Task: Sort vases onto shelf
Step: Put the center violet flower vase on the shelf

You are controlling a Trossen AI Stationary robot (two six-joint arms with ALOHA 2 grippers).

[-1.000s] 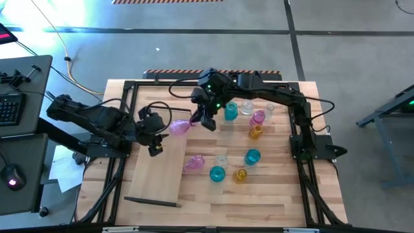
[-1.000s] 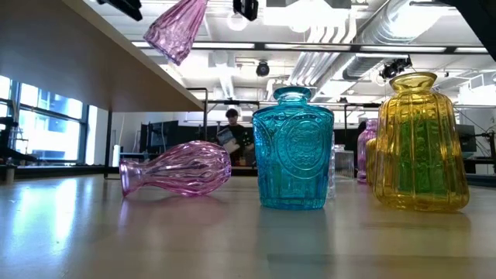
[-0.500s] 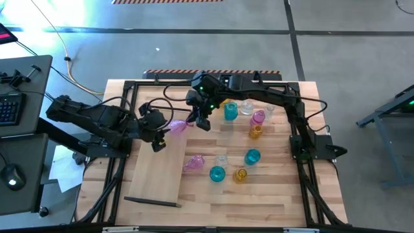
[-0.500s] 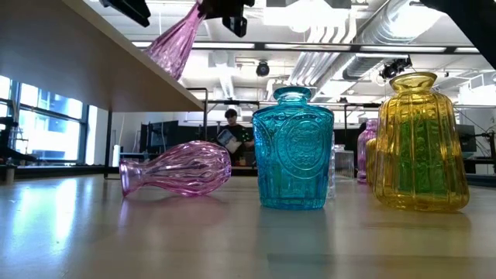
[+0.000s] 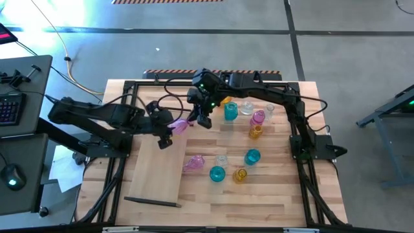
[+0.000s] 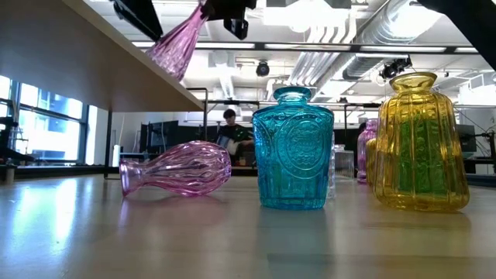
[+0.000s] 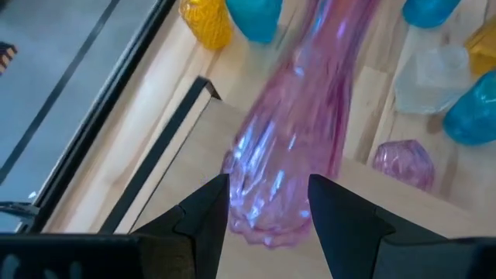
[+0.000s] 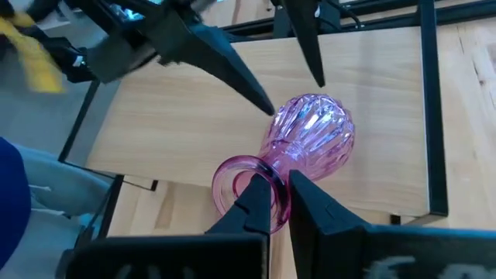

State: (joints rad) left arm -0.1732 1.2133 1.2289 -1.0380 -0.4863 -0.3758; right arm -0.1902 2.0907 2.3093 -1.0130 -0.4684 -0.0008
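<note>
A ribbed pink vase (image 5: 179,124) hangs tilted in the air over the far end of the light-wood shelf (image 5: 155,171). My right gripper (image 8: 279,183) is shut on its narrow end. My left gripper (image 7: 269,183) is open, one finger on each side of the vase's wide end (image 7: 271,198). In the low view the vase (image 6: 173,43) slants with its neck up, body toward the shelf (image 6: 70,62). The other vases stand on the tabletop to the right; one pink vase (image 5: 193,163) lies on its side. My right gripper pinches the glass wall of the pink vase at the mouth rim (image 8: 229,186), one finger inside the mouth, coming from the table's right and above. The vase is lifted clear and tilted, wide end lower and toward the left arm. My left gripper's fingers (image 8: 263,102) flank the wide end; whether they touch, I cannot tell.
Teal (image 5: 230,111), clear (image 5: 246,107), pink (image 5: 258,117) and amber (image 5: 255,131) vases stand at the far right. More stand nearer: teal (image 5: 252,156), clear (image 5: 221,160), teal (image 5: 217,173), amber (image 5: 240,175). A dark rail (image 5: 152,202) marks the shelf's near end. A black frame rims the table.
My left gripper has moved toward the table's right, up to the pink vase, so that the vase's wide end now lies between its open fingers. My right gripper carried the vase a little toward the left, then held it there.
</note>
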